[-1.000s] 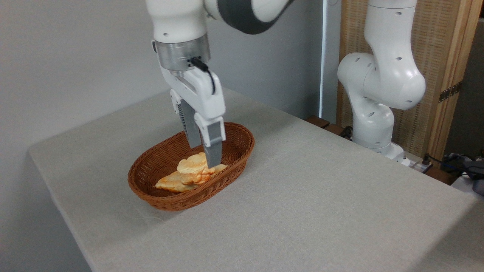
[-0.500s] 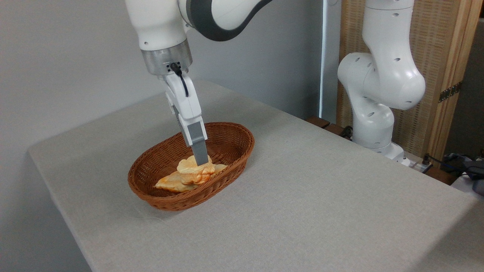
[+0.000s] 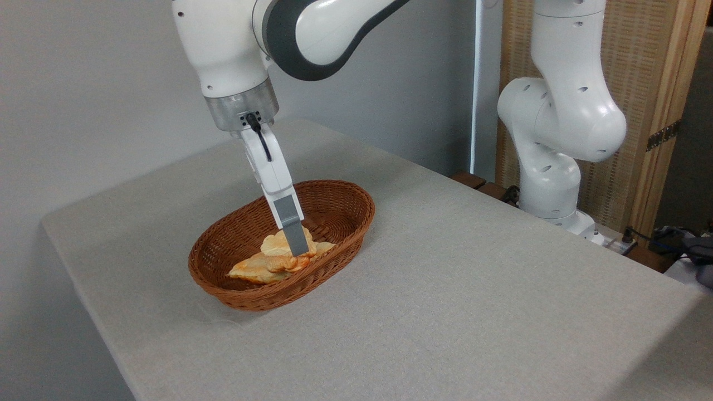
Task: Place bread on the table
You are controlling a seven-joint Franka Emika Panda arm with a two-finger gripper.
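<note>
My claw (image 3: 298, 245) reaches down at a slant into the brown wicker basket (image 3: 223, 278), which sits on the grey table (image 3: 473, 289) toward its left part. From this side I see only one grey finger (image 3: 292, 223); the other is hidden behind it, so I cannot tell how far apart the jaws stand or whether they grip anything. The finger's tip lies right against the bread (image 3: 278, 252), the small knotted orange bun, at its upper right edge. The bun sits inside the basket, near the middle, resting on top of a paler, flatter loaf (image 3: 248, 271) that stretches out to its lower left. The bun itself lies just left of and below my fingertip.
</note>
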